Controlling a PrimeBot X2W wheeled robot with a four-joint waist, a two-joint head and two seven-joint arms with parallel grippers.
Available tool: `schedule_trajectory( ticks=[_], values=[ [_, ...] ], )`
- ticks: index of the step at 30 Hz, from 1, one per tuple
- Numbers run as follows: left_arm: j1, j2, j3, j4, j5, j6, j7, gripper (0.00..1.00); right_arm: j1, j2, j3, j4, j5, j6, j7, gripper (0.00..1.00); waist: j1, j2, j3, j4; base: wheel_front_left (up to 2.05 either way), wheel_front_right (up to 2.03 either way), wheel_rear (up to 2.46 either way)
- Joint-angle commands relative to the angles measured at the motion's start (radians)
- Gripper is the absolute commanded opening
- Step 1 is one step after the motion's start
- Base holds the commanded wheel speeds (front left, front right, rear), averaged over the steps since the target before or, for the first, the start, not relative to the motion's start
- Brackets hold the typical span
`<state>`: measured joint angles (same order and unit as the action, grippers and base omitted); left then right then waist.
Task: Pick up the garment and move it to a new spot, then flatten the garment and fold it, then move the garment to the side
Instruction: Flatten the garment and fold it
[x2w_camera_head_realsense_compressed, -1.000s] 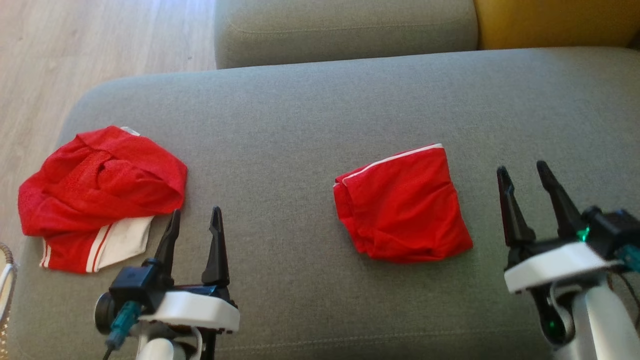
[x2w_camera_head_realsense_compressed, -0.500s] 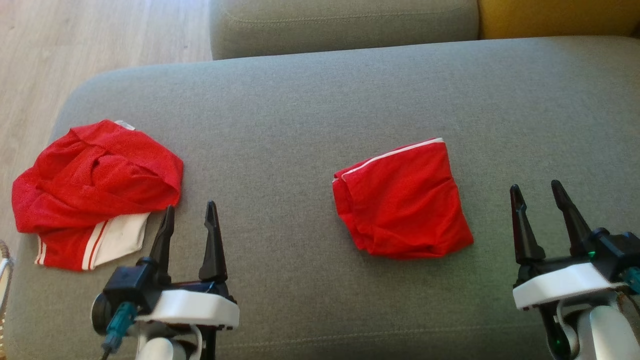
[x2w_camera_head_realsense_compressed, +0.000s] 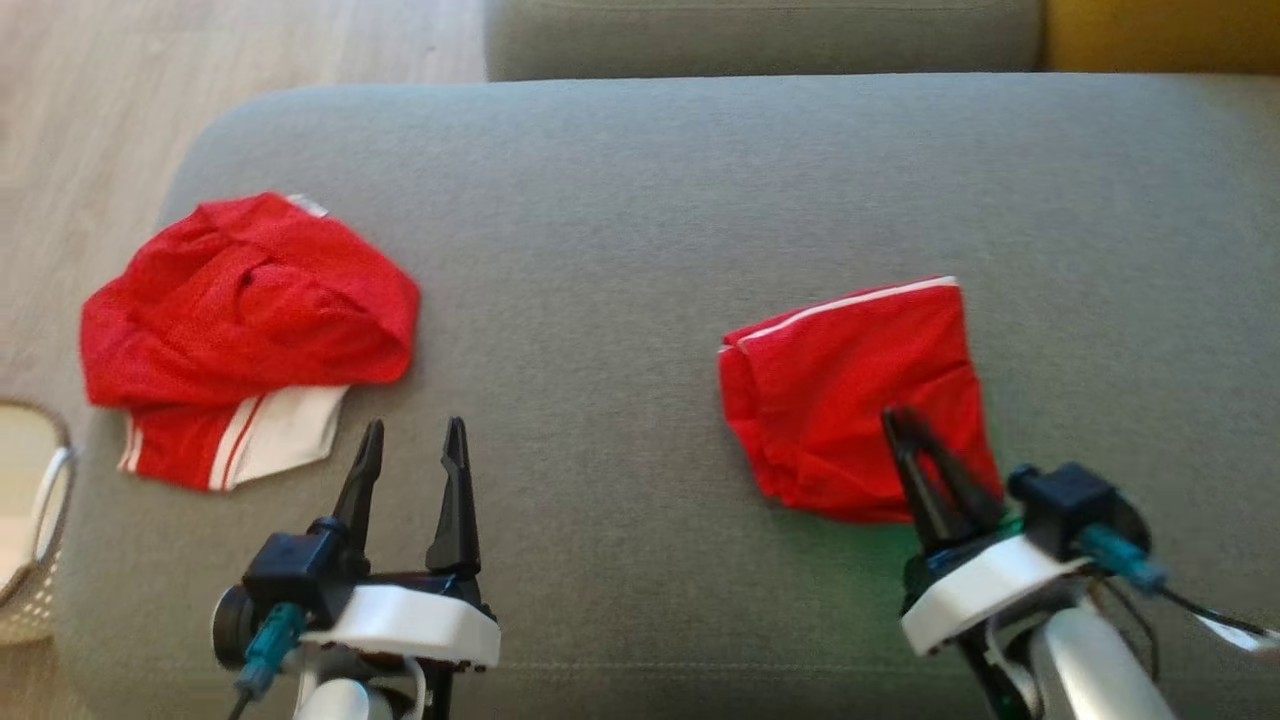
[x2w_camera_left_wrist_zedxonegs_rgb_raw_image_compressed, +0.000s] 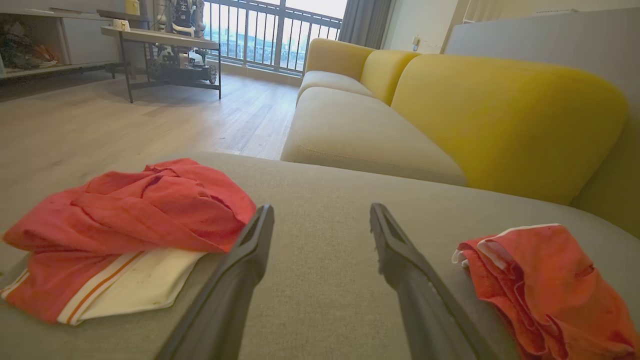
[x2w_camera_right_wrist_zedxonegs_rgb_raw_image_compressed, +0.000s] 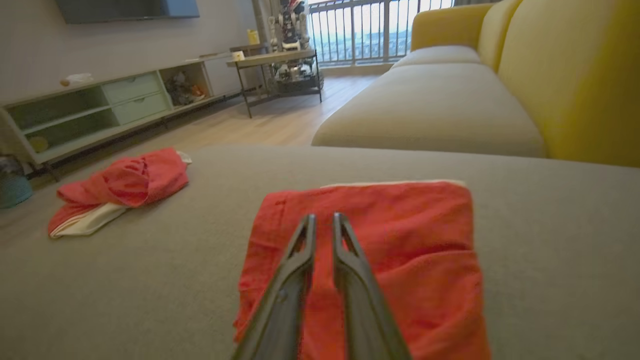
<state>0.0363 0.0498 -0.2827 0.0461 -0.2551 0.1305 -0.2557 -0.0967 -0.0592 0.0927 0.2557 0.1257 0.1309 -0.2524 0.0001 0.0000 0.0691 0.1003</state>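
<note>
1. Evidently the fold is already made. The folded garment (x2w_camera_head_realsense_compressed: 850, 390) lies as a compact red packet on the right half of the grey cushion (x2w_camera_head_realsense_compressed: 620, 250), with its white-piped edge on the far side. I judge the step in hand to be the last one, moving it to the side.
2. The right gripper (x2w_camera_head_realsense_compressed: 900, 420) hangs over the packet's near right part. Its two fingers are drawn to a narrow slit and point far across the red cloth. I cannot tell whether the tips press on the cloth or have caught any of it.
3. The left gripper (x2w_camera_head_realsense_compressed: 414, 428) is spread wide over bare cushion at the near left and holds nothing. The packet lies well apart to its right. A crumpled red-and-white garment (x2w_camera_head_realsense_compressed: 250, 310) lies just beyond its fingertips, to the far left.
4. The next move probably calls for a grip on every layer at the near edge. If the fingers pinch only the top layer, the packet could spill open when lifted. A low, level carry seems safest.
</note>
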Motion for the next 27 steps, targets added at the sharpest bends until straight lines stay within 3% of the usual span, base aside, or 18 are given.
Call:
schedule_trajectory(
  ticks=[1, 14, 27],
  values=[
    [-0.052, 0.0, 0.024, -0.025, 0.006, -0.005, -0.006, 1.0, -0.049, -0.02, 0.045, 0.009, 0.019, 0.0, 0.0, 0.0, -0.0001, 0.0, 0.013, 0.028, 0.0, 0.0, 0.0],
    [-0.063, 0.0, 0.0, 0.005, 0.003, -0.008, -0.006, 1.0, -0.17, -0.04, 0.122, 0.318, 0.145, 0.0, 0.128, 0.0, -0.0001, 0.0, 0.042, 0.135, 0.0, 0.0, 0.0],
    [-0.048, 0.0, 0.008, 0.012, 0.002, -0.004, -0.006, 1.0, -0.11, -0.032, 0.189, 0.294, 0.235, 0.0, 0.221, 0.0, -0.0001, 0.0, 0.004, 0.084, 0.0, 0.0, 0.0]
  ],
)
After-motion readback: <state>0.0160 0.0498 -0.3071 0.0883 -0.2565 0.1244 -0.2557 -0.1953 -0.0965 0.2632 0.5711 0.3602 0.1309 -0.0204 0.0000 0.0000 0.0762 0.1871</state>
